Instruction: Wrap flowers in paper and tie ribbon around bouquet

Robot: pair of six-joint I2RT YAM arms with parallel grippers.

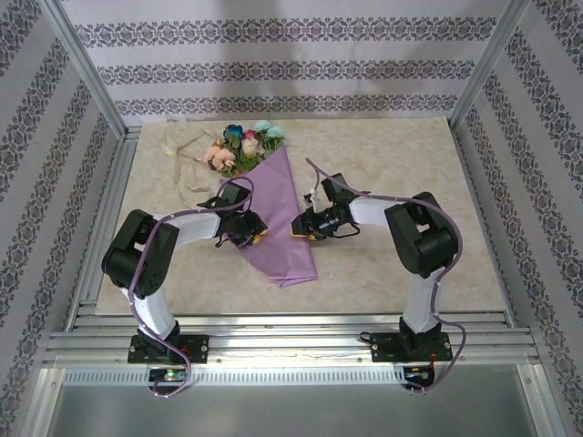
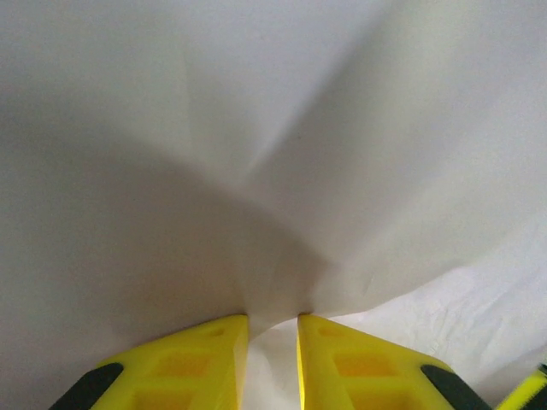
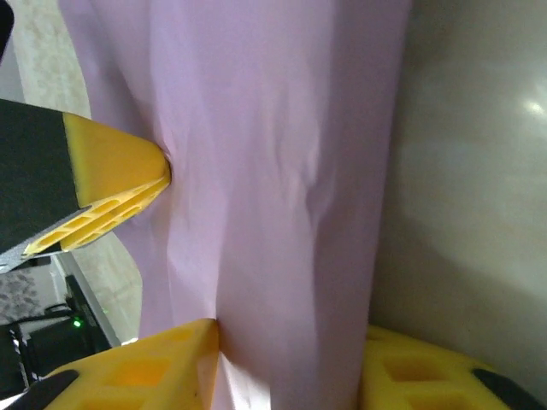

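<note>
The bouquet lies slantwise on the table, its flowers (image 1: pixel 241 146) poking out of the far end of the lilac paper (image 1: pixel 278 214) cone. My left gripper (image 1: pixel 253 235) presses the cone's left side and is part open around a fold of paper (image 2: pixel 256 128), which runs between its yellow fingertips (image 2: pixel 273 329). My right gripper (image 1: pixel 299 228) meets the cone from the right. Its fingers (image 3: pixel 171 367) straddle the rolled paper (image 3: pixel 273 171) and touch both edges, gripper (image 3: pixel 291 342) closing on it. The left gripper's tip (image 3: pixel 162 171) pokes the paper opposite. The cream ribbon (image 1: pixel 187 173) lies loose, left of the blooms.
The beige marbled table (image 1: pixel 401 155) has free room to the right and in front of the cone's narrow end (image 1: pixel 296 273). Metal frame posts and patterned walls enclose the sides and the back. Both arm bases sit on the near rail.
</note>
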